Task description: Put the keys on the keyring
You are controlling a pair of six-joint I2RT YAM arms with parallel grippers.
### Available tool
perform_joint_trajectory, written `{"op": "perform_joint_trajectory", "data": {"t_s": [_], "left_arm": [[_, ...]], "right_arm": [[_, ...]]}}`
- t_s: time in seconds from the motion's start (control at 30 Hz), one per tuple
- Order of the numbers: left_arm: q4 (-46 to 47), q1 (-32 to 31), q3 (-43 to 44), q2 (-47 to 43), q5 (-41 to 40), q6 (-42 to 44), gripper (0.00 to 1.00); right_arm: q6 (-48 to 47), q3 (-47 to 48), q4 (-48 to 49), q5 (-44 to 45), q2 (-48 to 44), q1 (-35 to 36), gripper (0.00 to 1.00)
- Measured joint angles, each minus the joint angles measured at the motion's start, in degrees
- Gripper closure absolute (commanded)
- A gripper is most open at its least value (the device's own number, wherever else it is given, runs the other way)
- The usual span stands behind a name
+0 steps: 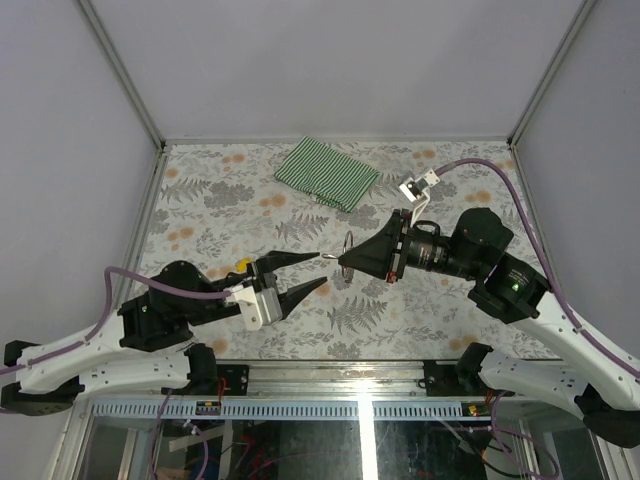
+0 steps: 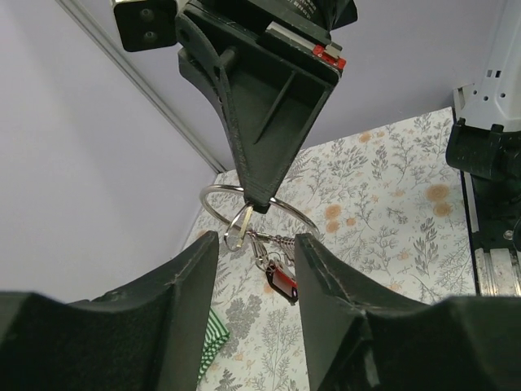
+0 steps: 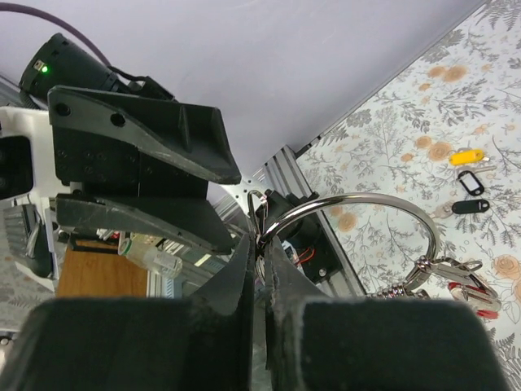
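**Patterned tabletop, keyring pinched aloft, keys lying loose**

Leaf-and-orange-flower tabletop (image 1: pixel 200 200), fenced by plain pale walls. Two arms, two grippers. One keyring (image 1: pixel 348 244): one large wire ring, a few smaller rings linked below it, one red tag (image 2: pixel 282 282). One green-and-white striped cloth (image 1: pixel 327 172) at 12 o'clock on the table, well apart from everything else. Keys (image 3: pixel 446 210) flat on the table in the right wrist view, at 2 o'clock from the large ring: one yellow tag (image 3: pixel 466 156), two dark tags (image 3: pixel 472 206) just below it, metal blades too small to count surely. From above, only a yellow speck at 9 o'clock from the keyring, the rest hidden behind the left arm.

Right gripper (image 3: pixel 260 259) clenched on the large ring's wire, fingers pressed together, keyring held off the table near its middle, small rings and red tag dangling. Left gripper (image 2: pixel 256 238) roughly half parted, empty, pointing toward 3 o'clock in the top view, both fingertips just to the left of the keyring; contact with the ring impossible to judge. Red tag not made out from above; lower part of both wrist views filled by blurred black fingers.
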Motion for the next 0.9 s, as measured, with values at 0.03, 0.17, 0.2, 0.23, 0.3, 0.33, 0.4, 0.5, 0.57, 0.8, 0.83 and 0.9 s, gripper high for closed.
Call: {"op": "perform_joint_trajectory", "data": {"t_s": [0.03,0.17,0.2,0.23,0.3,0.33,0.4,0.5,0.57,0.8,0.83,0.9], "left_arm": [[0.02,0.0,0.0,-0.17,0.02,0.04,0.61],[0.02,0.0,0.0,-0.5,-0.02,0.07,0.64],[0.02,0.0,0.0,-0.52,-0.02,0.07,0.64],[0.02,0.0,0.0,-0.57,-0.04,0.07,0.64],[0.0,0.0,0.0,-0.59,-0.04,0.07,0.64],[0.0,0.0,0.02,-0.59,-0.04,0.04,0.64],[0.0,0.0,0.02,-0.59,-0.02,0.02,0.64],[-0.04,0.0,0.13,-0.26,-0.02,-0.09,0.69],[-0.07,0.0,0.61,0.35,0.0,-0.26,0.73],[-0.13,0.0,1.88,2.1,0.02,-0.48,0.84],[-0.13,0.0,1.95,2.16,0.02,-0.5,0.84],[-0.15,0.0,1.95,2.19,0.02,-0.5,0.85]], "right_arm": [[0.0,0.0,0.0,-0.46,0.0,0.0,1.0],[-0.02,0.0,0.02,-2.27,0.0,0.0,1.0],[-0.02,0.0,0.02,-2.62,0.0,0.0,1.0],[-0.02,0.0,0.02,-2.93,0.0,0.0,1.0],[-0.04,0.0,0.09,-3.63,0.0,0.0,1.0],[-0.04,0.0,0.13,-3.89,0.0,0.0,1.0],[-0.04,0.0,0.39,-4.28,0.0,0.0,1.0],[-0.07,0.0,0.46,-5.09,0.0,0.0,1.0],[-0.07,0.0,0.48,-5.35,0.0,0.0,1.0],[-0.46,0.0,0.46,-5.75,-0.02,0.0,1.0],[-0.5,0.0,0.46,-5.75,-0.02,0.0,1.0],[-0.72,0.0,0.46,-5.75,-0.04,0.0,1.0]]}}
